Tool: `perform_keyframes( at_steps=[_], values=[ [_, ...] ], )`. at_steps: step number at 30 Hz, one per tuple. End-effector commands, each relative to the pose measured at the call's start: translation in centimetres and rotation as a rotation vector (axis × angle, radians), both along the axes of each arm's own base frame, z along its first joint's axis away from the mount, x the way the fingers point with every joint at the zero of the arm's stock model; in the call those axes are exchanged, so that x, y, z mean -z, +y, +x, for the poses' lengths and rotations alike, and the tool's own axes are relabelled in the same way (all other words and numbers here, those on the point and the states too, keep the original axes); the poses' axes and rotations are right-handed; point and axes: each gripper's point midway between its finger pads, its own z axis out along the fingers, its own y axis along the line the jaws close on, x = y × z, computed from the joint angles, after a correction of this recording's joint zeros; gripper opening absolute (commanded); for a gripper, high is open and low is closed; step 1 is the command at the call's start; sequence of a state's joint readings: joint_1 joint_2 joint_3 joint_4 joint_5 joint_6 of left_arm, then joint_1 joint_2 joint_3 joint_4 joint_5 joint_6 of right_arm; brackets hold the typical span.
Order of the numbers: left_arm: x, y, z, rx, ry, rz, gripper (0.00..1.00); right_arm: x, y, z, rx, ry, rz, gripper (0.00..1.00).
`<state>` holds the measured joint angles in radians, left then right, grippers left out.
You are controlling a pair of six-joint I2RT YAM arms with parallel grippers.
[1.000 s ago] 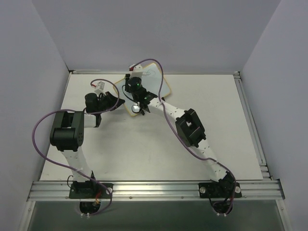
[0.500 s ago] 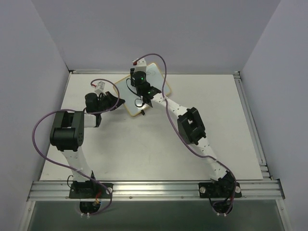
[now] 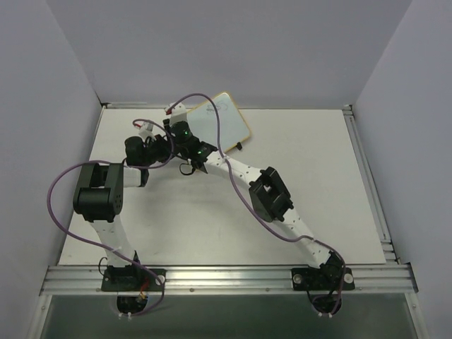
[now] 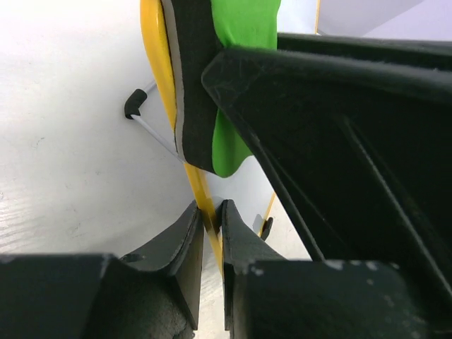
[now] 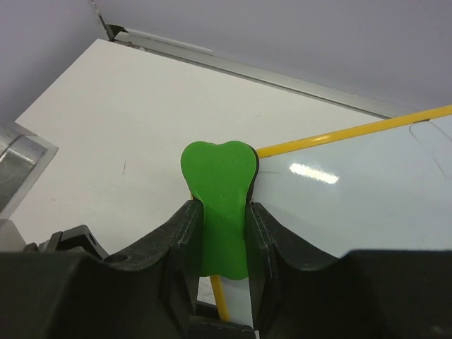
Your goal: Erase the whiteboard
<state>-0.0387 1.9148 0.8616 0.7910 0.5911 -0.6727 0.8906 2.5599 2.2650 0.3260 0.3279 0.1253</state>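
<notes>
The whiteboard (image 3: 220, 119), glossy white with a yellow frame, lies tilted at the back of the table. My left gripper (image 4: 210, 222) is shut on its yellow frame edge (image 4: 205, 208) at the board's left corner; a black foot (image 4: 135, 104) shows beside it. My right gripper (image 5: 220, 233) is shut on the green eraser (image 5: 220, 191), whose dark felt side presses on the board (image 5: 353, 191) near its left corner. The eraser also shows in the left wrist view (image 4: 240, 28). Faint marks show at the board's right edge in the right wrist view.
The white table (image 3: 304, 176) is bounded by grey walls, with metal rails at the back (image 3: 296, 106) and right (image 3: 367, 176). The two arms meet closely at the board's left corner (image 3: 180, 145).
My right gripper with the eraser has swept left and down across the board to its left corner. The board's upper right part is now uncovered. The left arm has stayed put.
</notes>
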Motion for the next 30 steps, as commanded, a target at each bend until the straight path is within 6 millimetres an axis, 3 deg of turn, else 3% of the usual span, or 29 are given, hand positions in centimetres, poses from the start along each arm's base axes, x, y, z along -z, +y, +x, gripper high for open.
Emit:
perform_keyframes(
  at_steps=[1, 3, 7, 8, 10, 11, 18, 21, 27, 30],
  values=[
    [0.9, -1.4, -0.7, 0.05, 0.002, 0.054, 0.08, 2.4, -0.5, -1.4, -0.076, 0.054, -0.094, 0.02],
    [0.8, -1.3, -0.6, 0.047, 0.0, 0.055, 0.08, 1.7, -2.2, -1.0, -0.059, 0.045, -0.13, 0.01],
    [0.8, -1.4, -0.6, 0.049, -0.002, 0.056, 0.08, 3.6, -4.7, 0.0, -0.094, 0.118, -0.202, 0.02],
    [0.9, -1.4, -0.6, 0.05, 0.0, 0.058, 0.08, 2.4, -4.8, 0.8, -0.09, 0.106, -0.194, 0.01],
    [0.8, -1.4, -0.6, 0.05, 0.0, 0.058, 0.08, 3.8, -6.3, 1.9, -0.067, 0.146, -0.242, 0.01],
    [0.8, -1.3, -0.6, 0.048, -0.001, 0.059, 0.08, 2.9, -6.5, 2.4, -0.061, 0.137, -0.234, 0.01],
    [0.9, -1.6, -0.6, 0.052, 0.0, 0.066, 0.08, 3.0, -8.8, 3.9, -0.013, 0.148, -0.294, 0.02],
    [1.1, -1.6, -0.6, 0.053, 0.004, 0.066, 0.08, 3.6, -8.1, 3.7, -0.024, 0.151, -0.303, 0.02],
    [1.0, -1.7, -0.5, 0.053, 0.001, 0.069, 0.08, 3.6, -3.8, 0.9, -0.089, 0.102, -0.331, 0.02],
    [1.2, -1.7, -0.6, 0.054, 0.006, 0.069, 0.08, 2.6, -1.6, -0.6, -0.128, 0.073, -0.314, 0.02]
  ],
)
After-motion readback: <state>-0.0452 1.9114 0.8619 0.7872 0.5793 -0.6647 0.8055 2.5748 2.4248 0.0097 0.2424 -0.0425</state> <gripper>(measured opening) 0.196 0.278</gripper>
